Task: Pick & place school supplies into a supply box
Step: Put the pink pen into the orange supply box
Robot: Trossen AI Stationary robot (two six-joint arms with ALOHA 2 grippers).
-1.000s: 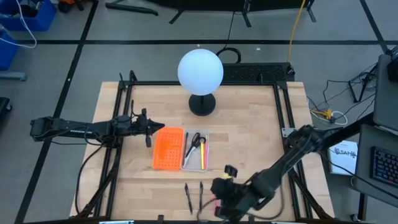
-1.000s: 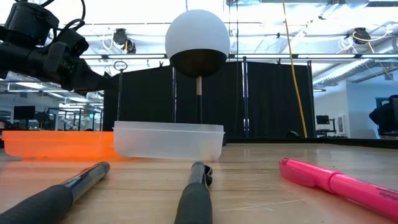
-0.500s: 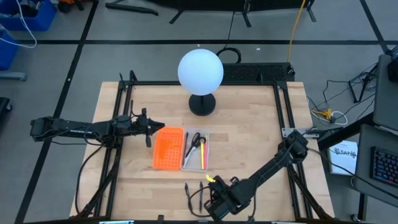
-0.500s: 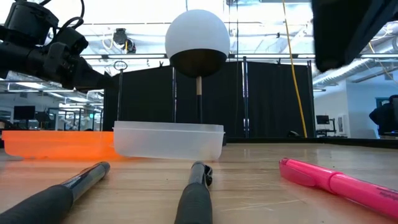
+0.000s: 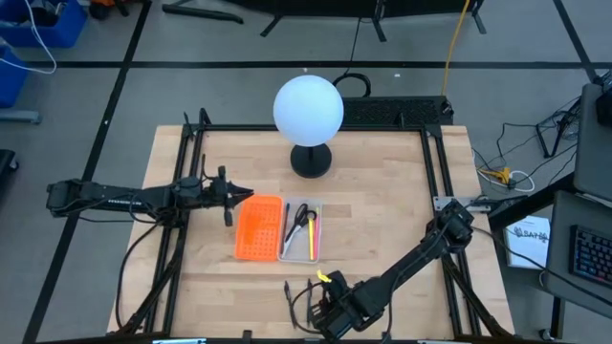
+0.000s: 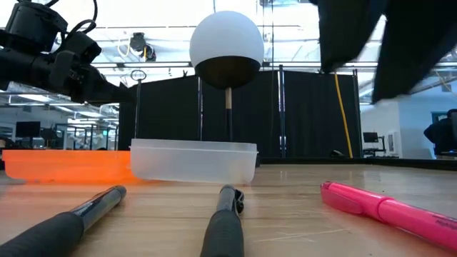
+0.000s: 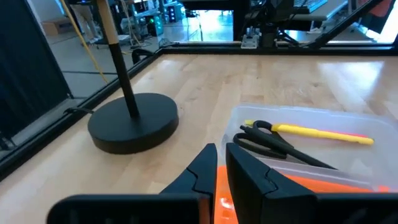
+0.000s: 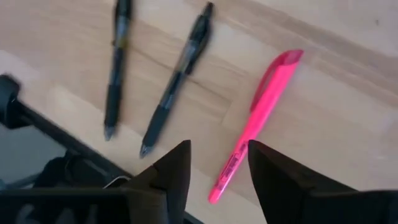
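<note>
The supply box lies mid-table: an orange half [image 5: 258,227] joined to a clear tray [image 5: 301,232]. In the tray lie scissors [image 7: 267,140] and a yellow pencil [image 7: 317,132]. Two black pens [image 8: 118,68] [image 8: 177,78] and a pink highlighter [image 8: 255,124] lie flat on the wood near the front edge. My right gripper [image 8: 217,168] hovers open above the highlighter, one finger on either side of its near end, touching nothing. My left gripper [image 7: 221,168] hangs over the orange half's far-left corner, its fingers only slightly apart, with nothing between them.
A white globe lamp [image 5: 308,110] stands on a black round base [image 5: 311,158] behind the box. Black frame rails [image 5: 186,172] run along the table's left and right sides. Bare wood lies right of the box.
My right arm has turned and come down over the pink highlighter, entering the low view from above. The pens, the highlighter and the box have stayed where they were.
</note>
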